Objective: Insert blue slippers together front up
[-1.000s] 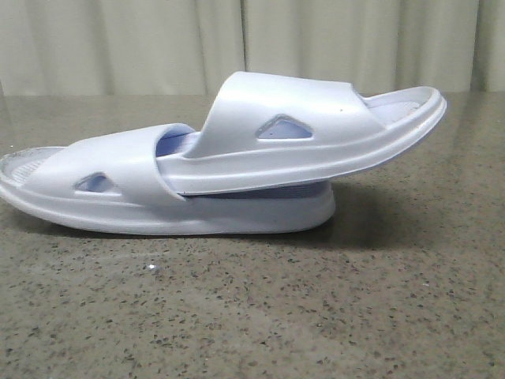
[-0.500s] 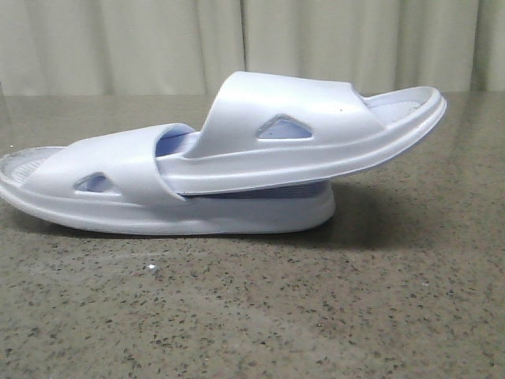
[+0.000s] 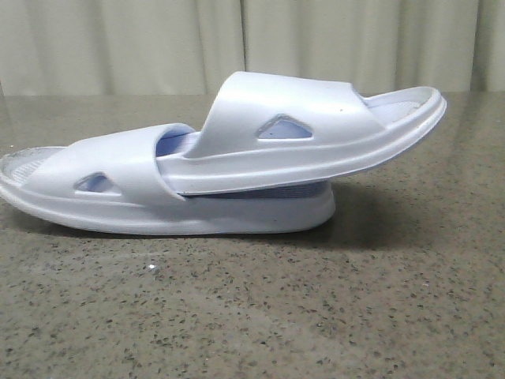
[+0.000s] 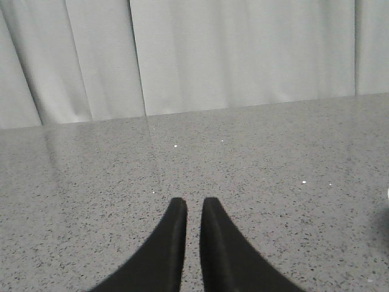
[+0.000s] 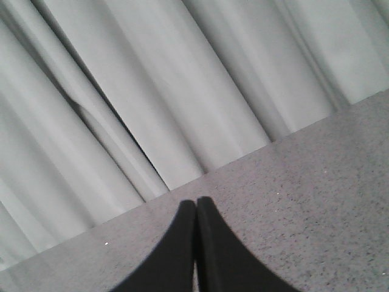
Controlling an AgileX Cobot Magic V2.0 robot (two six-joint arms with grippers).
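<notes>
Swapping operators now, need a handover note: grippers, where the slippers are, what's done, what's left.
Left gripper: empty, fingers nearly together with a thin gap, over bare table, just a sliver of a slipper at the right edge of its view.
Right gripper: shut on nothing, facing the curtain and table edge.
Blue slippers: mid-table in the front view, neither arm near them. The upper slipper has its end pushed under the strap of the lower slipper and tilts up to the right; the lower one lies flat.
Done: slippers look inserted together, straps up.
Left: apparently nothing but a check of the nesting.
</notes>
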